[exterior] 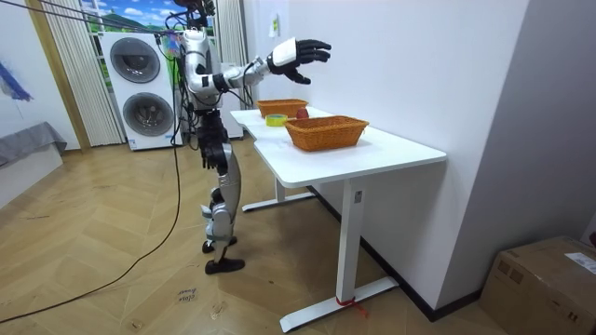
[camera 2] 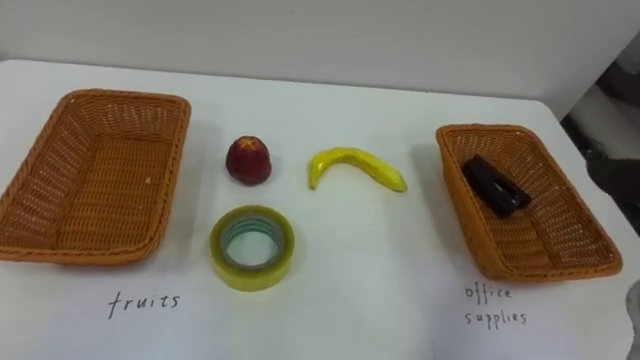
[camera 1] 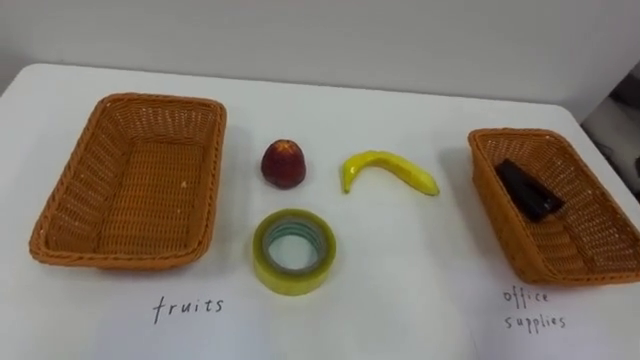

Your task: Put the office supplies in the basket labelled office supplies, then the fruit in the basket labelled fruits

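Observation:
On the white table (camera 1: 400, 300) a red apple (camera 1: 283, 163), a yellow banana (camera 1: 385, 170) and a yellowish roll of tape (camera 1: 263, 256) lie between two wicker baskets. The left basket (camera 1: 130, 190), labelled for fruits, holds nothing. In the right basket (camera 1: 600, 235), labelled for office supplies, lies a black stapler (camera 1: 528, 190). In the room view I stand at the table's long side with my right hand (exterior: 298, 53) raised high above the table, fingers spread and holding nothing.
The table's back edge meets a white wall. Handwritten labels are on the tabletop in front of each basket. Behind me stand stacked washing machines (exterior: 144, 88); a cardboard box (exterior: 549, 274) sits on the floor beyond the table's end.

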You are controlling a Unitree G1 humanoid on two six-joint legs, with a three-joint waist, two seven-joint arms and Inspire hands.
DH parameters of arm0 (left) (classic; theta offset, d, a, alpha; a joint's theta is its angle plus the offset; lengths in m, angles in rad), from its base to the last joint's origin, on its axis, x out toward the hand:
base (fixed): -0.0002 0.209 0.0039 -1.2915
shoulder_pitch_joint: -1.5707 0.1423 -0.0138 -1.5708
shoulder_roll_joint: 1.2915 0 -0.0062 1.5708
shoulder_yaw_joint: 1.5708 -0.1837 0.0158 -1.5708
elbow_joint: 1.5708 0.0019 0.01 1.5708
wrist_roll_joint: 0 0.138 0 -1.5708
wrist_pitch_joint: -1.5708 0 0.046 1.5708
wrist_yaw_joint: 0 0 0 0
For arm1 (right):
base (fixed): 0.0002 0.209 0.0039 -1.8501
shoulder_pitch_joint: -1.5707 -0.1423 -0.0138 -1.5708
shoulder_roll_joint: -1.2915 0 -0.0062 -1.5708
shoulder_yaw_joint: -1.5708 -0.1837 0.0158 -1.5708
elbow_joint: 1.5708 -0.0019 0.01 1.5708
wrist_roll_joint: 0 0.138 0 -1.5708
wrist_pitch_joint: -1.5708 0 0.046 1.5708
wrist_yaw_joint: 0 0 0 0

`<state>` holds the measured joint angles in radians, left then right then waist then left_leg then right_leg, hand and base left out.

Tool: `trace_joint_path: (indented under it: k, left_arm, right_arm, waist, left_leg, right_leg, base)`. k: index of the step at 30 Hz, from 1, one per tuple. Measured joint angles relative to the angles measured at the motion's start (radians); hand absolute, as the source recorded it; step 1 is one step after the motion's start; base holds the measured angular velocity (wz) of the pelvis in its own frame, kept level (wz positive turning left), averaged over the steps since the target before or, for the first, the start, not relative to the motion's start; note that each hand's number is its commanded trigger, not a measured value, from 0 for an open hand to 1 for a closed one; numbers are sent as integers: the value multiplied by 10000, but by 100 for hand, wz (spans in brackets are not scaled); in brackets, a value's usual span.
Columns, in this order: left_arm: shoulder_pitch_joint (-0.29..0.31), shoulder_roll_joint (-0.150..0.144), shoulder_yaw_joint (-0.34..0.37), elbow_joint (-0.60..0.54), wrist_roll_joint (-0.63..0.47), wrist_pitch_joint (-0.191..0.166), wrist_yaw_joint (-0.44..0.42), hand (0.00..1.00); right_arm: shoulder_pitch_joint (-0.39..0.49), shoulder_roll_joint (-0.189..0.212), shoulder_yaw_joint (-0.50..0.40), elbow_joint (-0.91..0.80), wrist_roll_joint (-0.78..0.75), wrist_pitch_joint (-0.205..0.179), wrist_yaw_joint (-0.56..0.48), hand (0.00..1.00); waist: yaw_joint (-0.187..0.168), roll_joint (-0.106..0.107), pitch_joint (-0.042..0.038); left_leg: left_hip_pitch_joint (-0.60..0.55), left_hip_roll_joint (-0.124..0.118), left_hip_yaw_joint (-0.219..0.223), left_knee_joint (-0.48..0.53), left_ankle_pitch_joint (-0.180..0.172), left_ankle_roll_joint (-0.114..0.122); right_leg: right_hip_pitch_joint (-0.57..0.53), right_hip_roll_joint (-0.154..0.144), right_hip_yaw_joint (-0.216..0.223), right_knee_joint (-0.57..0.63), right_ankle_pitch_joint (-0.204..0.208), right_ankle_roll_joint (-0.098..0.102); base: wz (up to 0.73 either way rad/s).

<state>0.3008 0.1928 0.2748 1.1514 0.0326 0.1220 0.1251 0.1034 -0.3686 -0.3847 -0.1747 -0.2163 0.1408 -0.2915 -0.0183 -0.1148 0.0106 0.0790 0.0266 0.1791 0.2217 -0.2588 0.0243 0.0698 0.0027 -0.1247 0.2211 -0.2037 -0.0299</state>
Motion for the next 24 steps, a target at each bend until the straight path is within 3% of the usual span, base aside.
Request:
trace_joint_path:
  k: [6, 9, 13, 16, 20, 24]
  left_arm:
    - [-7, -66, -43, -82, 56, 15, -87, 0]
    - [-16, -49, -61, -310, 103, -13, -93, 0]
    - [-11, -49, -121, -309, 121, -169, -68, 0]
    - [68, -53, -249, -292, 120, -168, -96, 0]
    - [90, -59, -398, -259, 120, -99, -119, 0]
    - [56, -8, -648, -247, 32, 8, -159, 0]
  right_arm:
    - [-54, -1, 595, -534, 628, 18, 558, 0]
    - [-180, -4, 1014, -782, 634, 6, 898, 0]
    - [-354, -3, 1542, -781, 796, 4, 1002, 0]
    - [-375, 0, 1978, -775, 910, 9, 1360, 0]
    - [-407, 3, 2165, -786, 908, 9, 1869, 0]
    - [-416, 3, 2776, -819, 1012, 7, 2140, 0]
  waist:
    - [213, 390, -61]
    - [272, 464, -92]
    - [503, 367, -97]
    - [628, 193, -29]
    - [867, 2, -72]
    - [1096, 17, -70]
  left_leg:
    - [8, -9, 29, -22, -7, 14]
    - [35, -8, 34, 5, 10, 4]
    - [52, -20, -43, 14, 53, 0]
    - [121, -32, -214, -14, 50, 0]
    - [-3, -55, -346, 68, 47, 4]
    - [-70, -71, -469, 155, 41, 17]
  right_leg:
    - [-32, -16, -5, 21, 0, 1]
    - [-1, -19, -68, 20, 0, 1]
    - [35, -36, -169, 37, -1, 1]
    - [196, -49, -335, -11, -6, 7]
    - [190, -98, -514, -45, -8, 6]
    - [201, -117, -630, -31, -7, 8]
  base:
    - [-1]
    - [5]
    - [4]
    - [16]
    - [11]
    - [8]
